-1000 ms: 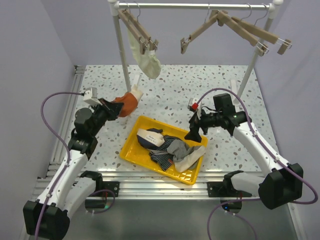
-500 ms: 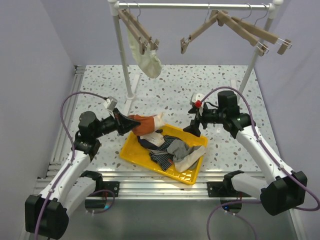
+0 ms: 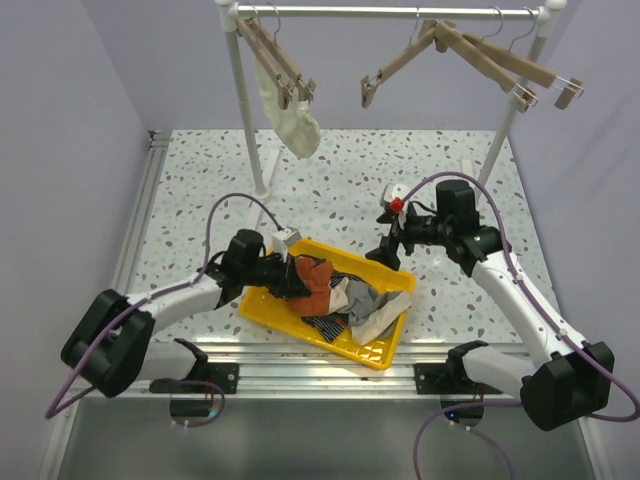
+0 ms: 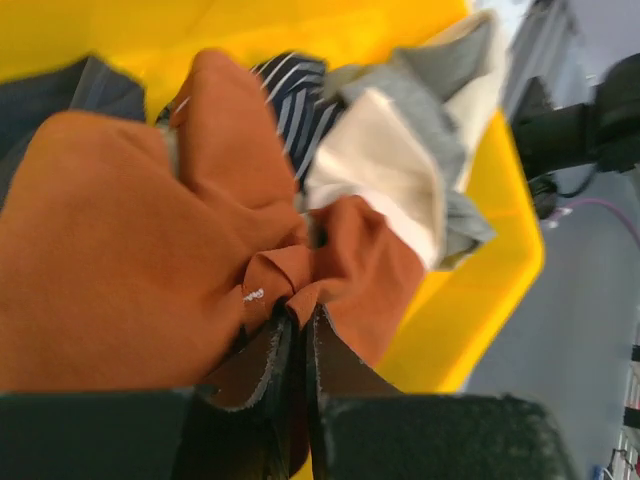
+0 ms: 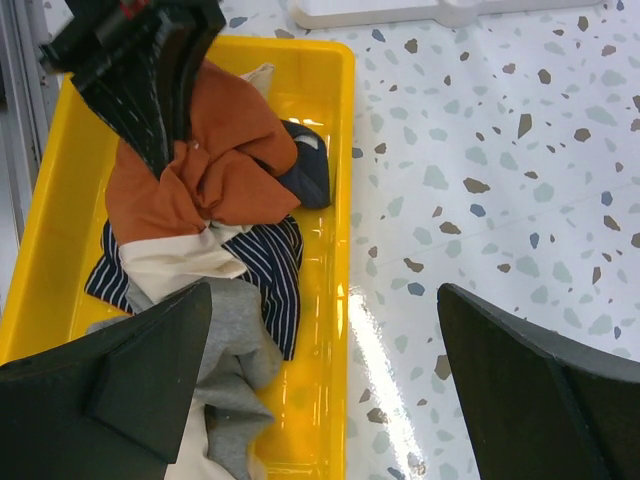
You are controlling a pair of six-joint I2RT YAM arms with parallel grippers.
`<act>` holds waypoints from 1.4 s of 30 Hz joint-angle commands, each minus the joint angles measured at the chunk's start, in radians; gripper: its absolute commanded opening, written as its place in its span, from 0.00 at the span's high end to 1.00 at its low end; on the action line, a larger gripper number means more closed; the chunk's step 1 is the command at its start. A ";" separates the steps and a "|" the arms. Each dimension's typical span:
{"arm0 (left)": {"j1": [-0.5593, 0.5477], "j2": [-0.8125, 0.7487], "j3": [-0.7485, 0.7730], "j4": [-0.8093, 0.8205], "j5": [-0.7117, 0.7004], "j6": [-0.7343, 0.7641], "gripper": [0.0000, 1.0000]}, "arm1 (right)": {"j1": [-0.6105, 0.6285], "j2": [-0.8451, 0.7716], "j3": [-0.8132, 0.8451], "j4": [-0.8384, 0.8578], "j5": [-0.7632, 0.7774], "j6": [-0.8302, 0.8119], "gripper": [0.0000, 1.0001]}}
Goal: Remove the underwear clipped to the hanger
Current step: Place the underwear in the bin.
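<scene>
With the left tool (image 4: 295, 345) pinched on the orange brief (image 3: 315, 277) over the yellow bin (image 3: 262, 300), release is best made low — the crumpled cloth shows no clear long axis — while the right tool (image 3: 385, 256), spread apart, waits beside the bin's far rim and a pale brief (image 3: 293, 120) hangs clipped, pointing downward.

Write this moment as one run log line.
left pincer: shut on orange briefs | over tray | right pincer: open | cream briefs: on hanger

1. You're looking at a lab test cell: plain lilac-grey partition walls (image 3: 60, 120) enclose the frame's left and right sides.
2. A speckled terrazzo-pattern tabletop (image 3: 340, 180) sits in a bare aluminium extrusion frame (image 3: 310, 362), bottom centre.
3. A white tubular garment rack (image 3: 390, 12) spans the top.
</scene>
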 commanded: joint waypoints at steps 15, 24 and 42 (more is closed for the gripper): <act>-0.153 -0.014 0.055 0.005 -0.461 0.130 0.30 | -0.004 -0.062 0.119 0.102 -0.018 0.099 0.01; -0.153 -0.293 0.015 -0.089 -0.534 0.139 0.00 | 0.004 0.073 0.316 0.326 -0.119 0.476 0.01; -0.151 -0.709 0.044 -0.274 -0.955 0.072 0.00 | 0.258 0.337 0.707 0.400 0.317 0.378 0.01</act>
